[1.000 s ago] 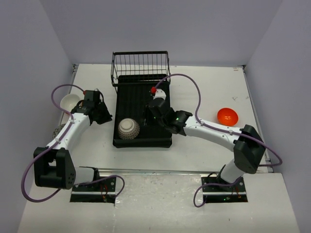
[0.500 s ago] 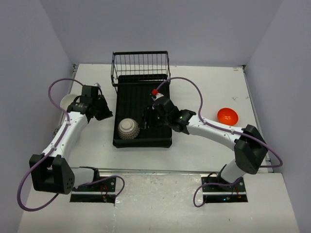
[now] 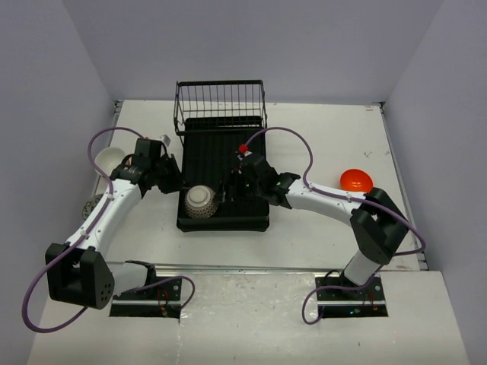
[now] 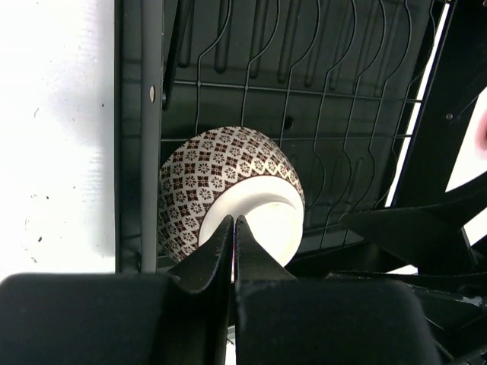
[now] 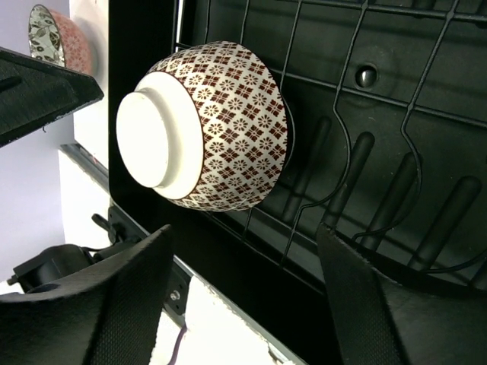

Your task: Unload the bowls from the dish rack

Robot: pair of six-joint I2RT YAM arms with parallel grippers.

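While the patterned bowl lay in the near left corner of the dish rack, both arms reached toward it from opposite sides. The rack was a black tray with a ribbed floor and thin wire dividers, set in the middle of the white surface, with an upright wire basket at its far end. The bowl was turned over and tilted, its white foot ring facing up, its brown-and-white pattern covering the outer wall. The right pincer hung over the tray floor just right of the bowl; in the right wrist view its fingers were spread wide, apart from the bowl, with the bowl showing above and between them. The left pincer sat at the left rim of the rack, near the bowl; in the left wrist view its fingers were pressed together with nothing between them, the tips pointing at the bowl, though contact could not be told. Off the rack, a white bowl stood at the far left, another bowl was partly hidden behind the left arm, and an orange bowl rested well to the right.
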